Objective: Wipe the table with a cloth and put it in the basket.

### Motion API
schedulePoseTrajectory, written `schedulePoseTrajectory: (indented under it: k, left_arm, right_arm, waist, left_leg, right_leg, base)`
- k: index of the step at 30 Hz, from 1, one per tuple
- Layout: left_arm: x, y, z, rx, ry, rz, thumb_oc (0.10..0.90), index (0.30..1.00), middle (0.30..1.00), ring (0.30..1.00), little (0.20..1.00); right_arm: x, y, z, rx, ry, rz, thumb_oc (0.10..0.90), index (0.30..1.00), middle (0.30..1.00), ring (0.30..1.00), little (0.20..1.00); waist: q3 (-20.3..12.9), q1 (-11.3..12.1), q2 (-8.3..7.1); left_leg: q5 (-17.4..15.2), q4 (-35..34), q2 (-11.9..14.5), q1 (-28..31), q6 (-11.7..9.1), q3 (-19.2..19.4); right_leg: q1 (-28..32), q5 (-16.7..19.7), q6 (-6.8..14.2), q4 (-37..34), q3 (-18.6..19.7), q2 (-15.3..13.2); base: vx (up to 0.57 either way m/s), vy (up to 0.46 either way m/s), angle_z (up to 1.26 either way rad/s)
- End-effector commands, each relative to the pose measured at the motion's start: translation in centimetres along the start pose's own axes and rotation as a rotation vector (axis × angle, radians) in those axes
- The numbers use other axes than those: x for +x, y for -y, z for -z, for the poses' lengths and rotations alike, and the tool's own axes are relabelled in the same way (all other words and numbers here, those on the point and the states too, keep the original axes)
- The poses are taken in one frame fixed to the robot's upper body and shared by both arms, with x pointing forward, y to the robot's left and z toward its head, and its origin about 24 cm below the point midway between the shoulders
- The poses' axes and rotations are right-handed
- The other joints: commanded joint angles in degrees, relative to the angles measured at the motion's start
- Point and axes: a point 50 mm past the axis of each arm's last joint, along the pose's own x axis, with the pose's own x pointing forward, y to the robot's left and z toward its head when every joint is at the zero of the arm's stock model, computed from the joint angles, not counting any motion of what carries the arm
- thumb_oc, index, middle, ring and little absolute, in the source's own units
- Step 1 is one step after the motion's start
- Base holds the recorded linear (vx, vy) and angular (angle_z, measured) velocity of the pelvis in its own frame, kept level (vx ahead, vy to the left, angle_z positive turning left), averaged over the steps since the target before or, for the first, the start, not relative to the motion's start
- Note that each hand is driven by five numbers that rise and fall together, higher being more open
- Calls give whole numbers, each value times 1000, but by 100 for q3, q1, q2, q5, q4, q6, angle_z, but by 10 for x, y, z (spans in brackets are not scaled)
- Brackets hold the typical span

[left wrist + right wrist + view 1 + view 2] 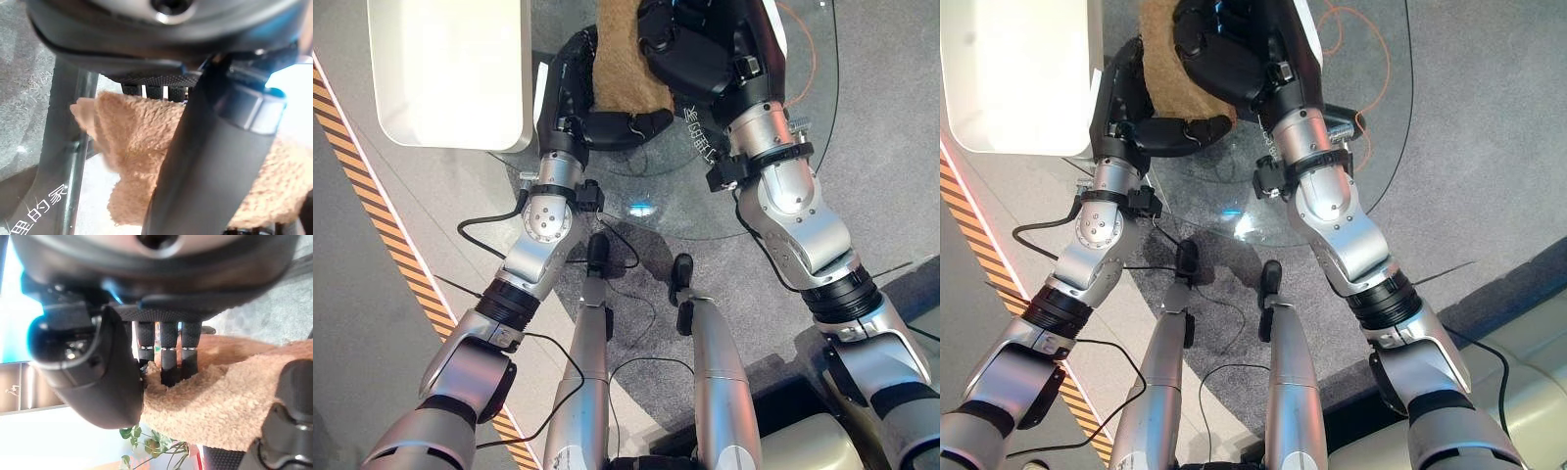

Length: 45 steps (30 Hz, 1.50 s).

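I have the tan fleece cloth clutched by my right hand only, my left hand still open around it, over the glass counter, so I judge wiping is finished and the next move is carrying it left to the white basket.

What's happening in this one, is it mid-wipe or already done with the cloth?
The right hand holds the tan cloth over the round glass table. The left hand is still open at its near end, thumb straight, and the right hand pinches it from above. The white basket sits at the robot's left; the cloth is not in it yet.
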Motion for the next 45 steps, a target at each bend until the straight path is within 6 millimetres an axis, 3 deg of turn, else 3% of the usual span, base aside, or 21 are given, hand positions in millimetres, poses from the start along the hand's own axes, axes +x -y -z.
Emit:
schedulePoseTrajectory:
  k: [1, 20, 32, 38, 45]
  left_arm:
    - [21, 30, -59, -46, 300, 101, 100, 300, 300, 300, 200]
    - [20, 35, -55, -108, 282, 114, 100, 300, 300, 300, 200]
    - [17, 45, -40, -448, 146, 161, 100, 300, 300, 300, 200]
    - [15, 49, -38, -516, 132, 173, 100, 300, 300, 300, 200]
    - [14, 61, -46, -568, 139, 186, 100, 300, 300, 300, 200]
  right_arm:
    - [6, -35, -128, 159, 589, -200, 100, 300, 300, 300, 200]
    - [6, -38, -126, 175, 587, -221, 100, 300, 300, 300, 200]
    - [7, -44, -126, 174, 584, -225, 100, 300, 300, 300, 200]
    - [8, -44, -126, 170, 575, -231, 100, 300, 300, 300, 200]
    - [5, -57, -114, 138, 565, -247, 100, 300, 300, 300, 200]
  waist:
    - [-152, 31, -259]
    - [-152, 14, -268]
    - [-152, -23, -263]
    - [-152, -48, -261]
    - [-152, -74, -185]
  left_leg:
    - [-826, 741, -352, 276, 579, 705]
    - [-830, 732, -353, 341, 577, 711]
    - [-836, 728, -361, 381, 582, 737]
    - [-844, 728, -364, 416, 589, 758]
    - [-806, 702, -402, 400, 607, 758]
  right_leg:
    - [544, 766, 144, -1221, 11, 472]
    - [613, 758, 138, -1249, 26, 476]
    - [644, 777, 151, -1276, 53, 471]
    - [678, 764, 146, -1283, 63, 469]
    - [656, 777, 146, -1310, 86, 456]
  base:
    - [0, 0, 0]
    - [0, 0, 0]
    - [0, 0, 0]
    - [0, 0, 0]
    - [-1, 10, 0]
